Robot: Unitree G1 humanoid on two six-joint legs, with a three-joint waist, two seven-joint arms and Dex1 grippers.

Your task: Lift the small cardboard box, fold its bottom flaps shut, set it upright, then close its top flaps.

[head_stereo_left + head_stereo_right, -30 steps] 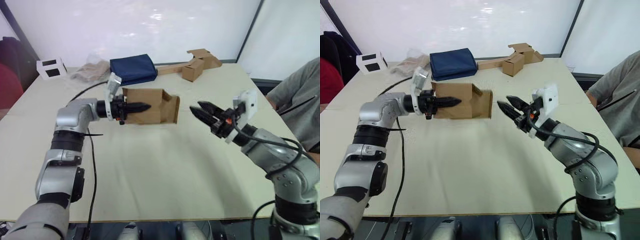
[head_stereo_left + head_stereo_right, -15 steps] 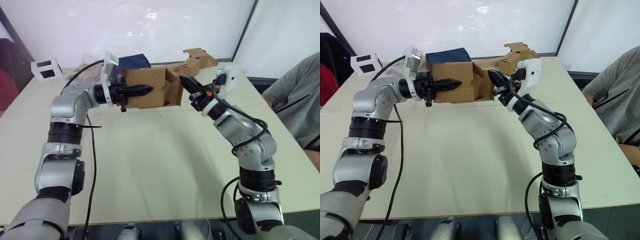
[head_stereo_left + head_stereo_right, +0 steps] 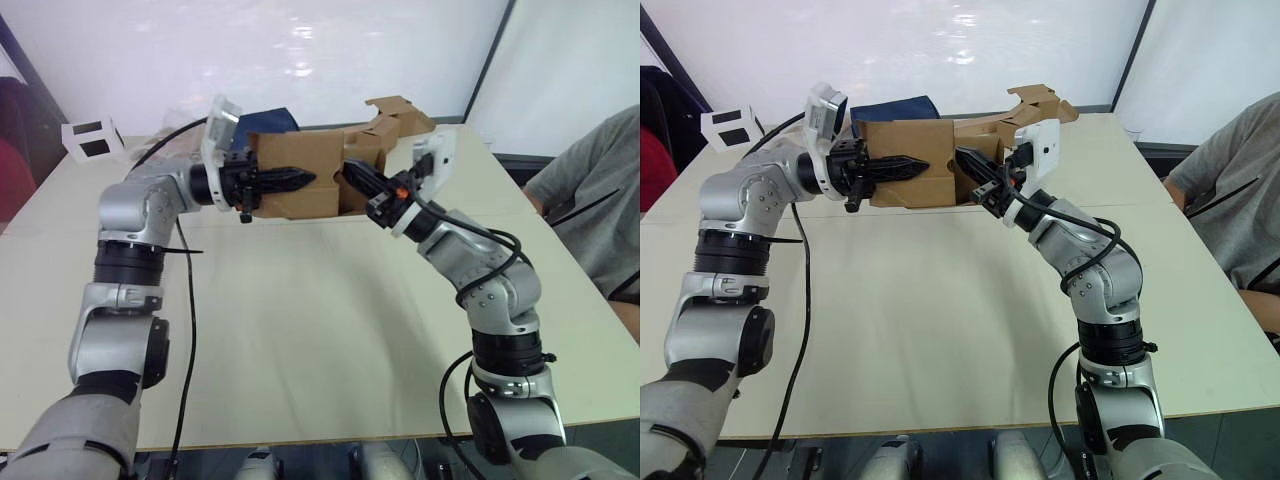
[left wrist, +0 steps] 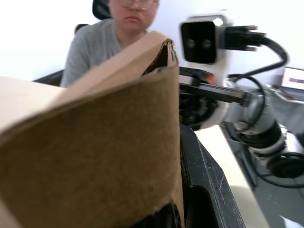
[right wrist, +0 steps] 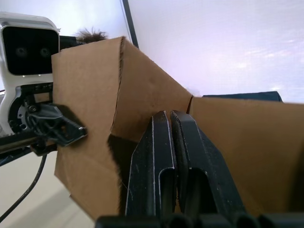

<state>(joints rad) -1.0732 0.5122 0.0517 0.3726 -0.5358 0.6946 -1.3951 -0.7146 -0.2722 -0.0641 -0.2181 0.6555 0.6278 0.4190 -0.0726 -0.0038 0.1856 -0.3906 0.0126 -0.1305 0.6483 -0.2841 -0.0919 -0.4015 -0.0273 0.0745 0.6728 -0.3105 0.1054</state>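
We see left gripper [image 3: 290, 180] clamping small cardboard box [image 3: 292, 160] mid-air upper centre; right gripper [image 3: 356, 174], fingers together, pokes its open end.

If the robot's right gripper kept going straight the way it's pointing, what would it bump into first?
The small cardboard box. The right gripper, shut, already points into the flaps at the box's open end, so it would likely press a flap inward.
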